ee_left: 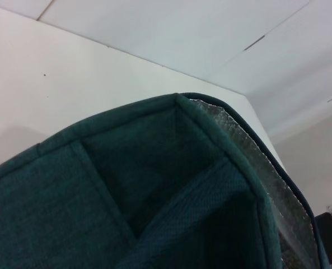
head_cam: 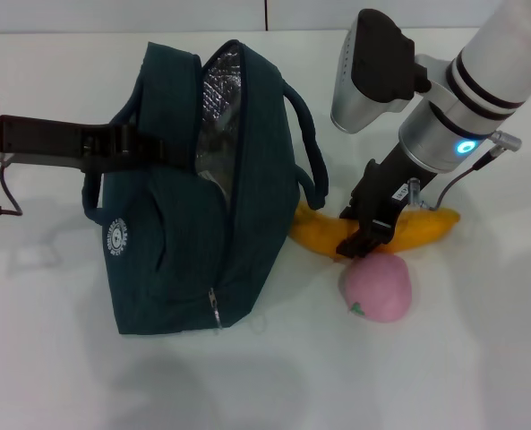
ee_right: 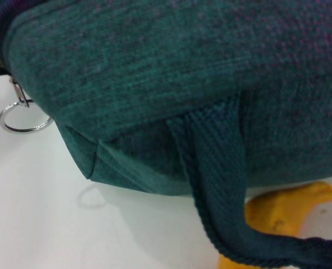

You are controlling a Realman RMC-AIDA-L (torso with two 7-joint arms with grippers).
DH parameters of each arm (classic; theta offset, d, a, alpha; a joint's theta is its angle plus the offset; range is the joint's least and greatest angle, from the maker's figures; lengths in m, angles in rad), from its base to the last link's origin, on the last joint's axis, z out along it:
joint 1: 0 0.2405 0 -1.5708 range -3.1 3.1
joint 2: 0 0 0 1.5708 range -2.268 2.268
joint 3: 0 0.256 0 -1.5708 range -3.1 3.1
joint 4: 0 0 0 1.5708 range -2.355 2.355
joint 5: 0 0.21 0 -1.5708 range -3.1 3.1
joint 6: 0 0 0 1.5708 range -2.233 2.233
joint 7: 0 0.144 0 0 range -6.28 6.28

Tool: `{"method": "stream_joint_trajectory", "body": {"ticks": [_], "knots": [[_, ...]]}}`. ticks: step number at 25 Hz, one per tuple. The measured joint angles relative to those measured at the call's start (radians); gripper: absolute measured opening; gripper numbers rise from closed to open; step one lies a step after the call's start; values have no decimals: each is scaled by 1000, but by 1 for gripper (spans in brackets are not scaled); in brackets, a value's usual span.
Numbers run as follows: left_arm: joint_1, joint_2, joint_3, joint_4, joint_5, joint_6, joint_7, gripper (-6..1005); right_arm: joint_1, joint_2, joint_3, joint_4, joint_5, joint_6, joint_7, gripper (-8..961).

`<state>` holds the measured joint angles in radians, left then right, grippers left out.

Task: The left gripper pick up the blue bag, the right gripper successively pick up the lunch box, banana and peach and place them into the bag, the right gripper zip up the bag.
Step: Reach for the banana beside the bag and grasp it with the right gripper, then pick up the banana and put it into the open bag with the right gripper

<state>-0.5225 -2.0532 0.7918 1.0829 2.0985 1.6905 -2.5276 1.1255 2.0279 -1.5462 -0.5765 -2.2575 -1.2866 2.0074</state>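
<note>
The blue bag (head_cam: 193, 251) stands on the white table with its top open and silver lining showing. My left gripper (head_cam: 140, 148) comes in from the left and is shut on the edge of the bag's opening. The yellow banana (head_cam: 431, 226) lies right of the bag, one end tucked under a bag strap (ee_right: 216, 185). My right gripper (head_cam: 362, 235) is down on the banana's middle. The pink peach (head_cam: 379, 287) rests just in front of the banana. The lunch box is out of view. The wrist views show the bag (ee_left: 126, 196) (ee_right: 154, 67) and the banana (ee_right: 283, 210).
A zipper pull with a metal ring (ee_right: 21, 117) hangs at the bag's lower corner, also seen as the zipper pull (head_cam: 216, 313) on the bag's front. The white table (head_cam: 480, 376) extends around the bag and fruit.
</note>
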Motion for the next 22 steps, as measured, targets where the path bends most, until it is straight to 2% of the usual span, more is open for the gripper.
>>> {"method": "stream_joint_trajectory", "body": {"ticks": [5, 12, 17, 21, 22], "knots": [[-2, 1, 0, 0, 0, 0, 3, 34, 1, 0, -11, 8, 0, 7, -2, 459], [-2, 1, 0, 0, 0, 0, 4, 34, -2, -1, -21, 5, -2, 19, 15, 451], [9, 3, -2, 5, 0, 6, 1, 34, -45, -12, -15, -81, -22, 18, 89, 424], [10, 4, -2, 4, 0, 9, 1, 34, -117, -18, 70, -181, -100, -6, 150, 416], [9, 4, -2, 6, 0, 9, 1, 34, -138, -17, 136, -214, -138, -19, 164, 417]]}}
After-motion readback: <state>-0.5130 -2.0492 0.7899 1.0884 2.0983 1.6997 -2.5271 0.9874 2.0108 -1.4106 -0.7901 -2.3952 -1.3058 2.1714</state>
